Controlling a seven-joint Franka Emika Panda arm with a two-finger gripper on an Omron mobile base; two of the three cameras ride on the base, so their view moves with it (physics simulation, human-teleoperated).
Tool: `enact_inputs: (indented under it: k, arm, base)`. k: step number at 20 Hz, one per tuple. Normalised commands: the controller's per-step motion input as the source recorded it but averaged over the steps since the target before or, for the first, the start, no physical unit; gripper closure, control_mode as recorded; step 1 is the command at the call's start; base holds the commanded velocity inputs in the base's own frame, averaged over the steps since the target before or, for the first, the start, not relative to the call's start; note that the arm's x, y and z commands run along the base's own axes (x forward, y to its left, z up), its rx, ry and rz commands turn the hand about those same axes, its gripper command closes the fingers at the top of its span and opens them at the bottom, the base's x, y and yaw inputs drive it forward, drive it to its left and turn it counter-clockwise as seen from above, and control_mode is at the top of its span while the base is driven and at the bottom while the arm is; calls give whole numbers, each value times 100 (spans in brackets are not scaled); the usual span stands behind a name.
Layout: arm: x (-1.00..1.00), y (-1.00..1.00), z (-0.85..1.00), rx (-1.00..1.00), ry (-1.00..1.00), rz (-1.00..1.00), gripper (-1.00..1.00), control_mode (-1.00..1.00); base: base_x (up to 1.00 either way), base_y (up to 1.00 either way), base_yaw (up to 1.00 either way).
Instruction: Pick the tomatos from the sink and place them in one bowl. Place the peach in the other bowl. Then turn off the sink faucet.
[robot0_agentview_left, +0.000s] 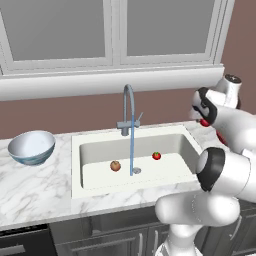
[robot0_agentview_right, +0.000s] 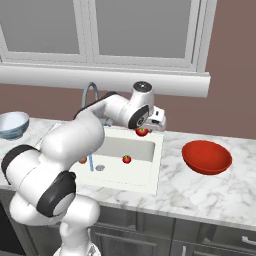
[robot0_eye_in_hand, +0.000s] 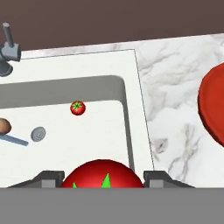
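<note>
Pincer (robot0_eye_in_hand: 103, 180) is clamped on one tomato (robot0_eye_in_hand: 103, 175), held above the right rim of the sink (robot0_eye_in_hand: 131, 78); in the hand view the fruit sits between the two dark finger tips (robot0_eye_in_hand: 49, 178), glossy bright red with green points at its top. In the right base view the held tomato (robot0_agentview_right: 142, 131) hangs under the hand, over the basin's far right corner.

Second tomato (robot0_eye_in_hand: 78, 107) lies on the sink floor, small, round, red, with a green star top. Left of it are the round metal drain (robot0_eye_in_hand: 38, 134) and the peach (robot0_eye_in_hand: 3, 126), an orange-tan ball with no green. A thin blue stream of water (robot0_agentview_left: 132, 145) falls from the spout to a spot just beside the drain.

Sink is a wide rectangular white basin set into the white, grey-veined marble desk (robot0_eye_in_hand: 175, 87). Red bowl (robot0_agentview_right: 206, 156) stands on the desk to the right of the sink, shallow and glossy, with nothing in it. White and pale blue bowl (robot0_agentview_left: 31, 146) stands left of the sink, deep and round, also holding nothing.

Faucet (robot0_agentview_left: 129, 107) rises behind the basin, slim grey metal with a high arch and a thin side lever.
</note>
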Motion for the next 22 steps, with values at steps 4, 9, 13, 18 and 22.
enact_inputs:
  k: [4,9,13,18,22]
  arm:
    - [0,-71,0,0,0,-3,100,-100]
    - [0,-68,-6,0,0,-1,100,-100]
    - [0,-63,-6,0,0,0,100,-100]
    - [0,-62,-4,0,0,0,100,-100]
    - [0,-54,-5,0,0,0,100,-100]
  base:
    - [0,0,0]
    - [0,0,0]
    - [0,0,0]
    - [0,0,0]
    - [0,0,0]
